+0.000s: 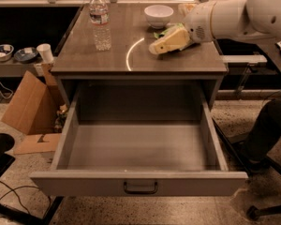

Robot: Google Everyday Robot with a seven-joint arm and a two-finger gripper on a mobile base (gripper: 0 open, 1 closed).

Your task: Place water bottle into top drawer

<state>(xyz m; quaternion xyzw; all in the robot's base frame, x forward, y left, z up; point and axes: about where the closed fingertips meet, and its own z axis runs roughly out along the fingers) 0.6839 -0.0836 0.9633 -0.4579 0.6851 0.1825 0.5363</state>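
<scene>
The water bottle point(99, 25) is standing upright on the worktop point(107, 62), toward the left side as I am looking at it. Its white cap is up and its long axis is running straight up and down. The pincer point(155, 47) is hanging low over the same worktop, right of centre, at the end of the thick white arm point(234, 15) that is reaching in from the right. It is lying nearly level with its pale tip pointing left, roughly toward the bottle. The two are well apart, with a bare stretch of worktop and a bright curved glint between them. I cannot tell whether the pincer is spread or pressed together (it is reading as one cream wedge from here), and I am seeing nothing held in it.

So the coming move is turning on that sideways gap. The bottle is lying left of the pincer and a little further back, so I am judging that a mostly level reach across would bring the pincer onto the ribbed body from the side, not from above.

A white bowl point(158, 15) and a crumpled green packet point(165, 30) are sitting just behind the pincer, away from that path. The top drawer point(136, 146) is standing pulled wide open below the front edge, with its dark handle point(140, 187) facing me and nothing showing inside.
</scene>
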